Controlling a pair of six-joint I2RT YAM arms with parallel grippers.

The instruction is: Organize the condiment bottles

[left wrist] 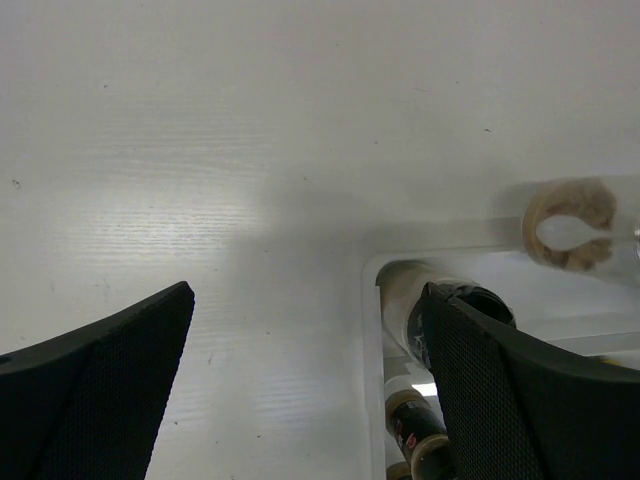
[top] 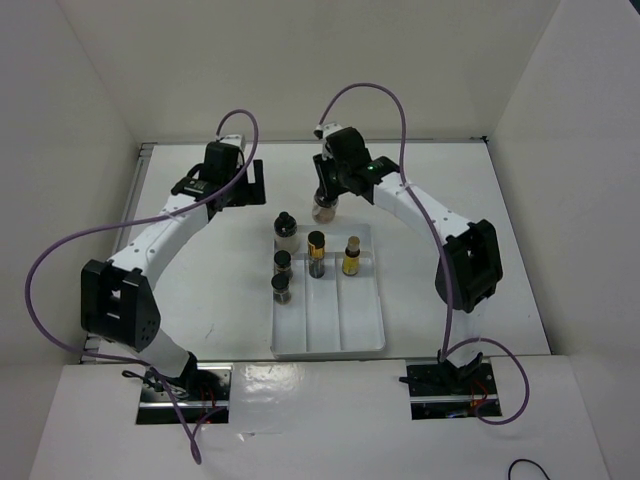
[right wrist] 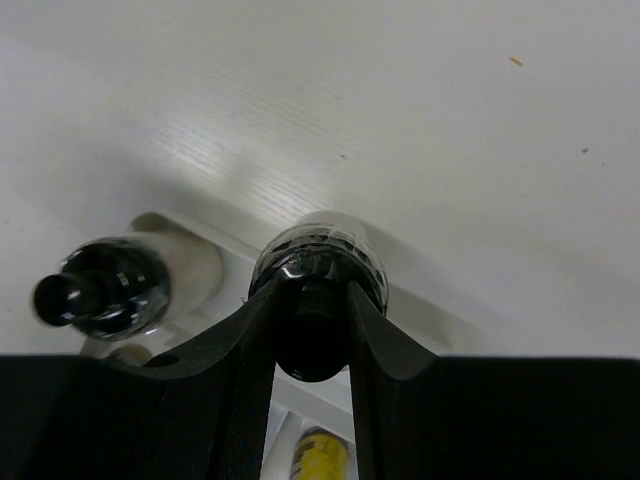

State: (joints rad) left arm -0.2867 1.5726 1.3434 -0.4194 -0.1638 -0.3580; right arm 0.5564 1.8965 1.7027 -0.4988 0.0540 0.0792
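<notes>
Labels illegible; clear black-capped jar [top: 323,208] of pinkish-brown contents is clamped by right gripper [right wrist: 312,300] at 12 o'clock of white divided tray [top: 330,335]. Left gripper [left wrist: 308,310] is spread wide.

Glossy white plastic tray [top: 330,338]; matt, finely ribbed table [left wrist: 200,150]; shiny black jar cap [right wrist: 318,245] (jaws matt, mesh-textured).
</notes>
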